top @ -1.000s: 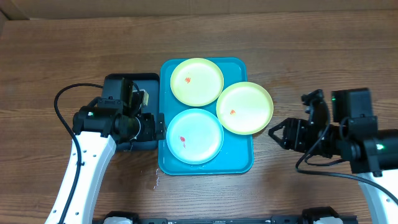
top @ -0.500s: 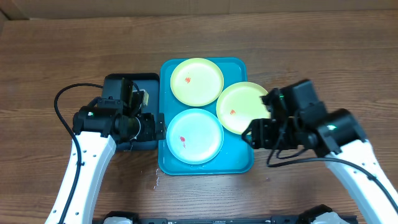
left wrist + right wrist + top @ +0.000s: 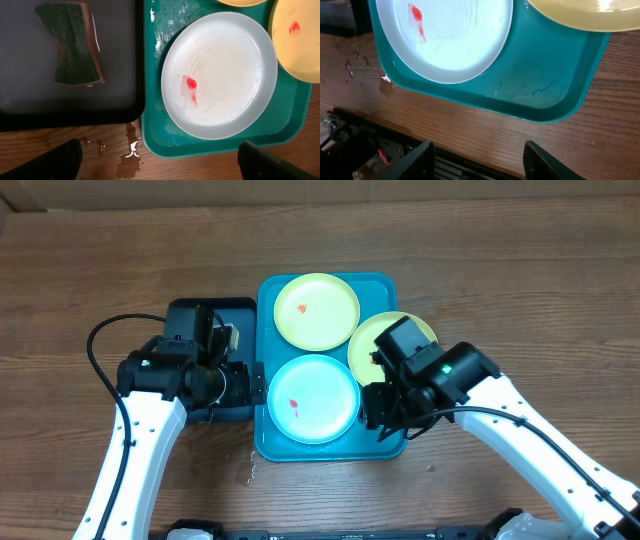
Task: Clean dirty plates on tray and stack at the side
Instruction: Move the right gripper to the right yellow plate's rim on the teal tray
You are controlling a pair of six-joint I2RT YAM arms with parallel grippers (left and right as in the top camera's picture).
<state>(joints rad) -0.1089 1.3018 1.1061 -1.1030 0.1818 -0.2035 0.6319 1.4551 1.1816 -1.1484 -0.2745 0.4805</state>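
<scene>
The teal tray [image 3: 332, 448] holds three plates. A yellow-green plate [image 3: 316, 310] with a small red smear lies at the back. A second yellow-green plate [image 3: 366, 345] lies on the right rim, partly under my right arm. The light blue plate [image 3: 315, 398] lies in front with a red smear [image 3: 190, 87]. My left gripper [image 3: 256, 383] is open and empty at the tray's left edge; in its wrist view [image 3: 160, 167] it is over the front left corner. My right gripper [image 3: 388, 415] is open and empty over the tray's front right corner [image 3: 540, 95], beside the blue plate [image 3: 450, 35].
A black tray [image 3: 185, 315] stands left of the teal one and holds a green sponge [image 3: 72, 42]. Water is spilt on the wood [image 3: 132, 150] by the teal tray's front left corner. The table's front edge shows in the right wrist view [image 3: 470, 165].
My right arm has swung left from the table's right side to over the tray's front right corner, covering part of the right plate. The left arm has not moved.
</scene>
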